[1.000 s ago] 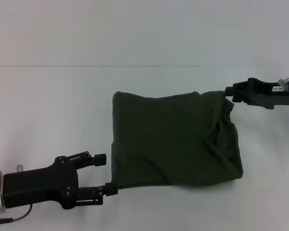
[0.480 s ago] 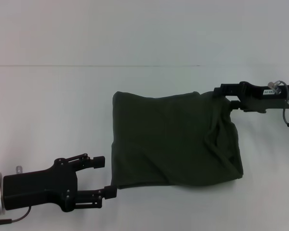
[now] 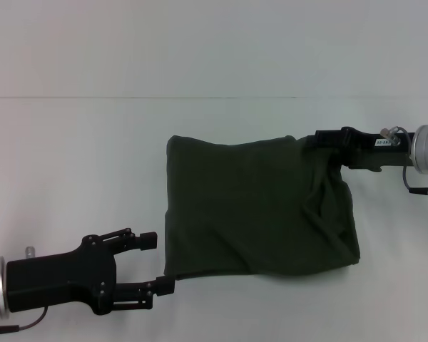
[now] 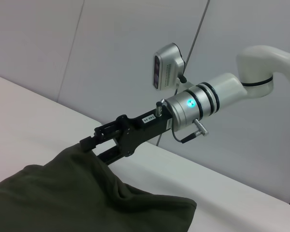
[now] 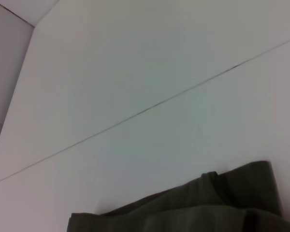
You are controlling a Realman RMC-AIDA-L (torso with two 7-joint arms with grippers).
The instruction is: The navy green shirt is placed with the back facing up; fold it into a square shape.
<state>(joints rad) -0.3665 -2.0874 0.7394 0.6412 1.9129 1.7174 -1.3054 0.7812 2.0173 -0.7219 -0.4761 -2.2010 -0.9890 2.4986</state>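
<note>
White table (image 3: 71, 157): one folded navy green shirt (image 3: 257, 206).

White table (image 3: 78, 157) carries (folded) navy green shirt (image 3: 250, 206).

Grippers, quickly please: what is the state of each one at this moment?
Left gripper: open, at the near left corner of the navy green shirt.
Right gripper: open, at the shirt's far right corner.

One shirt (image 3: 257, 206), two tools.
</note>
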